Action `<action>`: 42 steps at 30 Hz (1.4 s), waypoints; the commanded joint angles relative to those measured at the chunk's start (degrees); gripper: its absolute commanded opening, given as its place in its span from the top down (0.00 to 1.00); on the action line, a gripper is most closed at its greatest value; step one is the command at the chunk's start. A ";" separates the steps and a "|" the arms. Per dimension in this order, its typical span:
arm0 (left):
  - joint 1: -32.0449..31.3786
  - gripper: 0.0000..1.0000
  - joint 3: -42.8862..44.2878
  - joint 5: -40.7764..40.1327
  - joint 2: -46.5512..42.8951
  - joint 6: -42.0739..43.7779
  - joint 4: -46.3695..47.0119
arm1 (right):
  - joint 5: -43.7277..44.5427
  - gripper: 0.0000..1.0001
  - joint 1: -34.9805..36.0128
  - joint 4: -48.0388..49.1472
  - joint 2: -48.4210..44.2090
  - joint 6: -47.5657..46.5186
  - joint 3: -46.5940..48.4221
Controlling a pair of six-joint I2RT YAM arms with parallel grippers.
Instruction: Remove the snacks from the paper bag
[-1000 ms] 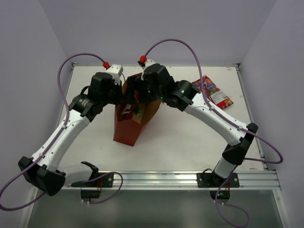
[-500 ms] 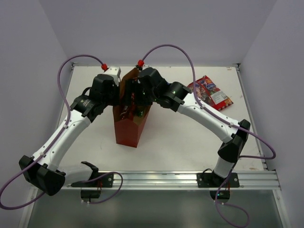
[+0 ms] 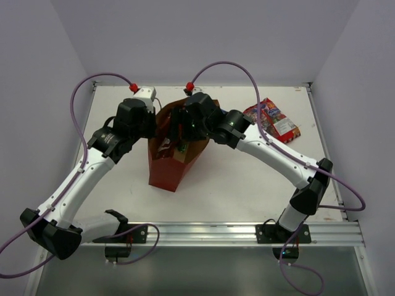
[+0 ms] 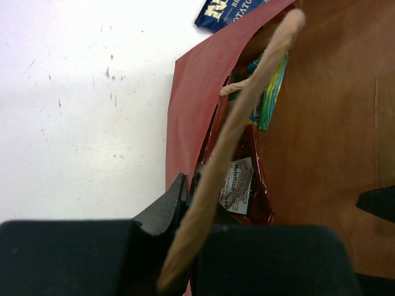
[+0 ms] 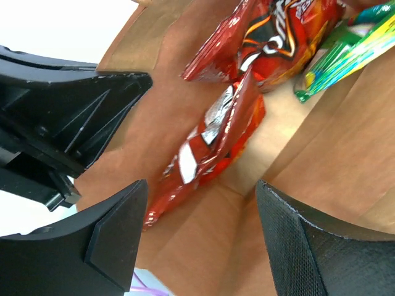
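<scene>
The red paper bag (image 3: pixel 168 165) stands tilted mid-table, its brown inside (image 5: pixel 203 246) showing. My left gripper (image 4: pixel 188 185) is shut on the bag's left rim (image 4: pixel 191 98), with a cord handle (image 4: pixel 247 111) crossing in front. My right gripper (image 5: pixel 200 209) is open inside the bag's mouth, just above a red-and-silver snack (image 5: pixel 216 142). Deeper lie another red packet (image 5: pixel 271 31) and a green-yellow one (image 5: pixel 345 55). A blue packet (image 4: pixel 231 9) lies on the table outside the bag. A red multicolour packet (image 3: pixel 274 119) lies at the back right.
The white table (image 3: pixel 247 179) is walled on the left, back and right. An aluminium rail (image 3: pixel 247 233) runs along the near edge. Purple cables (image 3: pixel 228 65) arch over both arms. My left gripper's black body (image 5: pixel 62 105) shows at the bag's rim in the right wrist view.
My right gripper swung left, then back a little and lower into the bag's mouth. The bag's top swayed with it. My left gripper kept its hold on the rim.
</scene>
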 commanded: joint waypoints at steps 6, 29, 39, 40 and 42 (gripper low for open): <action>-0.27 1.00 2.89 0.17 -1.86 -0.69 6.99 | 1.70 0.26 -0.16 0.51 -2.34 0.03 -0.17; -0.97 1.00 2.10 -0.70 -1.68 -1.66 6.99 | -0.24 0.77 -0.16 4.37 11.56 1.71 2.91; -1.06 1.00 1.14 -1.93 -1.85 -2.01 6.91 | -0.50 1.00 -0.16 4.81 1.28 -2.07 7.47; -1.06 1.00 0.88 -2.02 -1.94 -2.01 6.91 | -0.50 1.00 -0.25 4.90 0.40 -3.12 8.26; -1.06 1.00 0.52 -2.37 -2.20 -2.01 6.82 | -1.64 1.00 -0.77 5.25 -2.05 -4.44 10.99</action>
